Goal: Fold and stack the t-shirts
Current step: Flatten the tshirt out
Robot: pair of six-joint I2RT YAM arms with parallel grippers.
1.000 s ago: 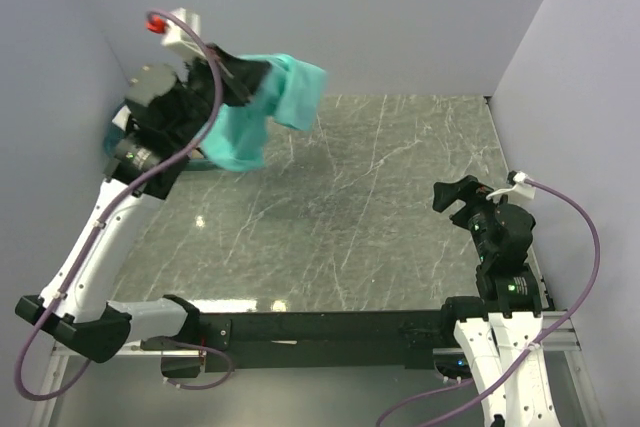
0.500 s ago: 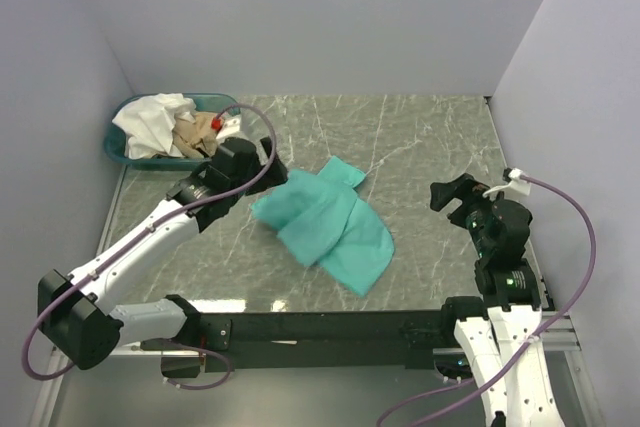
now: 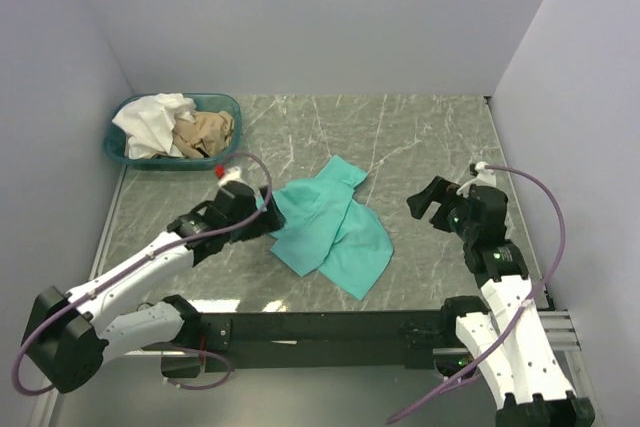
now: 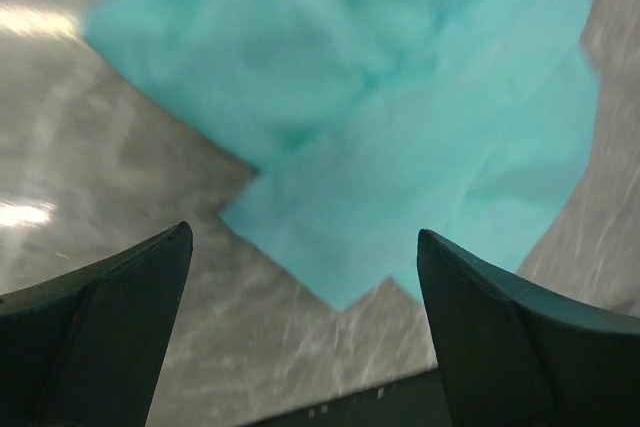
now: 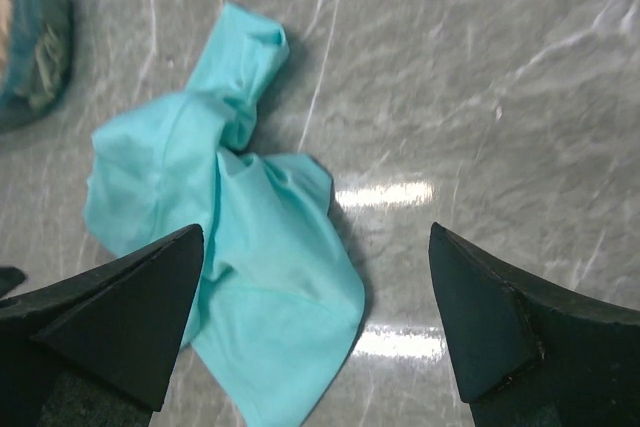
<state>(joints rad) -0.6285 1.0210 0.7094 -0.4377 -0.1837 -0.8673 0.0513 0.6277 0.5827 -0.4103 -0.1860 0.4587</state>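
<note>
A teal-green t-shirt (image 3: 332, 229) (image 4: 380, 97) (image 5: 240, 247) lies crumpled on the marble table near its middle. My left gripper (image 3: 268, 209) (image 4: 305, 277) hovers at the shirt's left edge, open, with nothing between its fingers. Off to the right, my right gripper (image 3: 428, 202) (image 5: 315, 307) is also open and empty, a little clear of the shirt's right side. A white t-shirt (image 3: 150, 122) and a tan-beige t-shirt (image 3: 205, 132) sit bunched in the teal basket (image 3: 228, 105) at the back left.
The basket stands in the table's back left corner against the wall. Grey walls close in the table at the back and both sides. The black rail (image 3: 320, 327) with the arm bases runs along the near edge.
The left gripper carried the teal shirt from high at the back left down to the table and let go of it. The right arm has swung leftward, closer to the shirt.
</note>
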